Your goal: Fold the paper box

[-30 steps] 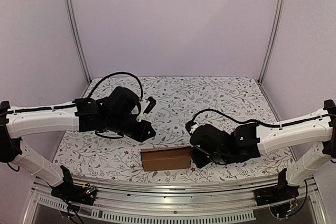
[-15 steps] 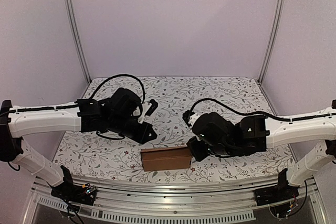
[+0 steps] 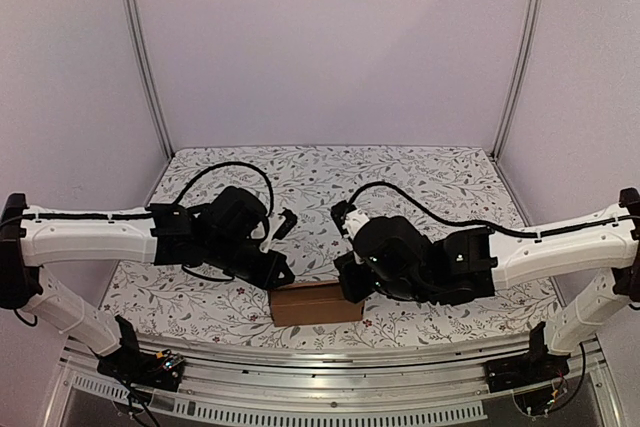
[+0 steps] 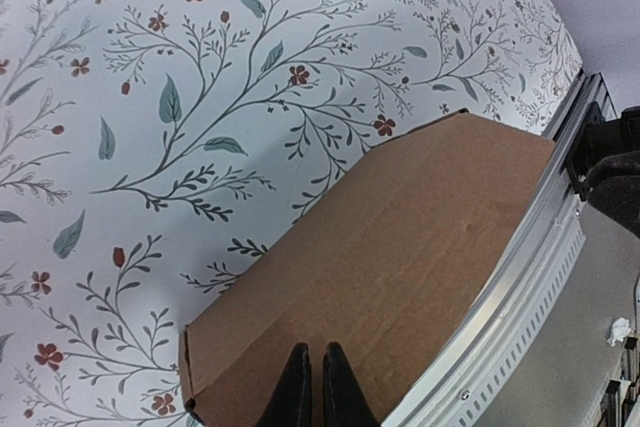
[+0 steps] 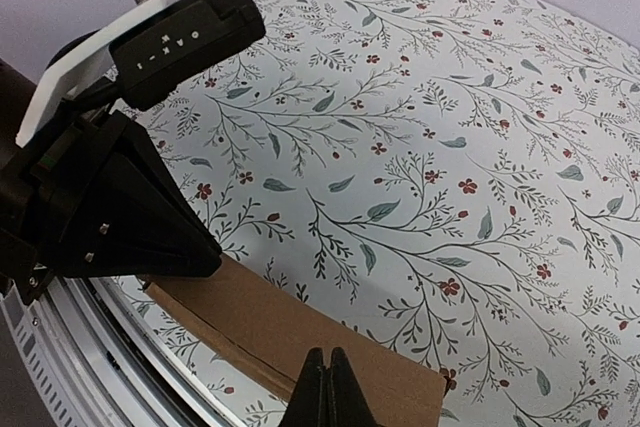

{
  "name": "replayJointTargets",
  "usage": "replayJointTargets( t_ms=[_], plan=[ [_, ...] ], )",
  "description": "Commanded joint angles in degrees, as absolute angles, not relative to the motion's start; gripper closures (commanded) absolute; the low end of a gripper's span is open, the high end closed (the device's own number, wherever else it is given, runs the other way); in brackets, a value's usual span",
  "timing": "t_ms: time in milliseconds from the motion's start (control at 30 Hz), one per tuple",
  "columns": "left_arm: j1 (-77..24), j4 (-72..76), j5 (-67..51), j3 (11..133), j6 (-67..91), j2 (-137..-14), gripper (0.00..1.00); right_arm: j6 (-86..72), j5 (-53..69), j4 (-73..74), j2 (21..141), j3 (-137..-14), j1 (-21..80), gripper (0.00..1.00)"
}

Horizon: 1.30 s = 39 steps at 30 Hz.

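Observation:
The paper box (image 3: 315, 304) is a closed brown carton lying flat near the table's front edge. My left gripper (image 3: 277, 274) is over the box's left end. In the left wrist view its fingertips (image 4: 310, 355) are together, empty, over the box's top face (image 4: 400, 237). My right gripper (image 3: 347, 289) is over the box's right part. In the right wrist view its fingertips (image 5: 328, 359) are closed together above the box (image 5: 270, 322). The left gripper's black body (image 5: 110, 217) covers the box's far end there. I cannot tell whether either gripper touches the cardboard.
The floral tablecloth (image 3: 400, 187) covers the table. An aluminium rail (image 3: 320, 352) runs along the front edge right beside the box, and it also shows in the left wrist view (image 4: 520, 277). Purple walls and two metal posts enclose the back and sides.
Both grippers have closed in on the box: the right one moved left from beside its right end to over it, the left one moved nearer and down to its left end. The box stayed put.

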<state>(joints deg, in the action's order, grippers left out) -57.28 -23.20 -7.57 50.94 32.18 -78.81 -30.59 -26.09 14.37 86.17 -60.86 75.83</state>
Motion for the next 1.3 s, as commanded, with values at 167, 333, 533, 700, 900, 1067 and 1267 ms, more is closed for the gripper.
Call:
replayJointTargets(
  t_ms=[167,333,533,700,900,1067,1267],
  plan=[
    [-58.01,-21.2,-8.49,49.18,32.56,-77.61,0.94,-27.6,-35.02,-3.44,88.54,-54.76,78.45,1.0],
    [-58.01,-20.96,-8.34,48.96,32.51,-77.65,0.94,-25.12,-36.5,-9.25,90.8,-54.23,79.88,1.0],
    [-58.02,-20.37,-8.59,48.71,32.64,-77.65,0.94,-22.81,-38.8,-15.51,95.42,-53.0,80.92,1.0],
    [-58.04,-20.13,-8.53,48.27,32.8,-77.66,0.94,-24.56,-41.14,-21.32,100.2,-48.26,81.95,1.0],
    [-58.06,-20.05,-8.44,48.2,33.09,-77.23,0.94,-29.35,-44.98,-21.63,104.5,-45.53,85.95,1.0],
    [-58.02,-19.84,-9.51,49.8,32.96,-77.58,0.93,-30.9,-45.12,-21.34,104.78,-45.23,86.07,1.0],
    [-58.03,-18.28,-12.44,52.21,31.92,-78.53,0.92,-29.97,-44.99,-20.06,105.19,-46.62,86.13,1.0]
  ],
)
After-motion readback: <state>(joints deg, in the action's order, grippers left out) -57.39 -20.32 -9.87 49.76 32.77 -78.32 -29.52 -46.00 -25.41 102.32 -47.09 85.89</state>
